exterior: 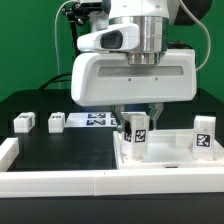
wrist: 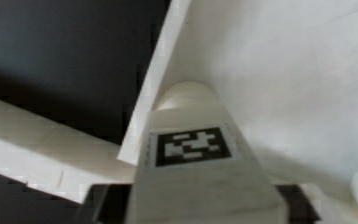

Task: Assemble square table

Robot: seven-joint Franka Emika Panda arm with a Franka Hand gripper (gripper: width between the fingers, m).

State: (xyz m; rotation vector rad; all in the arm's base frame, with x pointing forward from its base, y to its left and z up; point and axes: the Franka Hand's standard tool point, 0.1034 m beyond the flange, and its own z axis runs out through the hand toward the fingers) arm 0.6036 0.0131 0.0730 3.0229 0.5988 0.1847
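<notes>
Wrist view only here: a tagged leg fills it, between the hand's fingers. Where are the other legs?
Observer: The outer leg and inner leg lie on the black table, at the exterior view's left.
Operator: And the fourth?
Observer: The fourth leg stands upright at the exterior view's right, at the tabletop's near side.
Operator: Where is my leg?
Observer: The held leg, under the hand, is upright at the tabletop's corner toward the exterior view's left.

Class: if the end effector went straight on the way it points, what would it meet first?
Likely the square tabletop: the end effector points down at it, and the held leg would touch first; depth unclear.
</notes>
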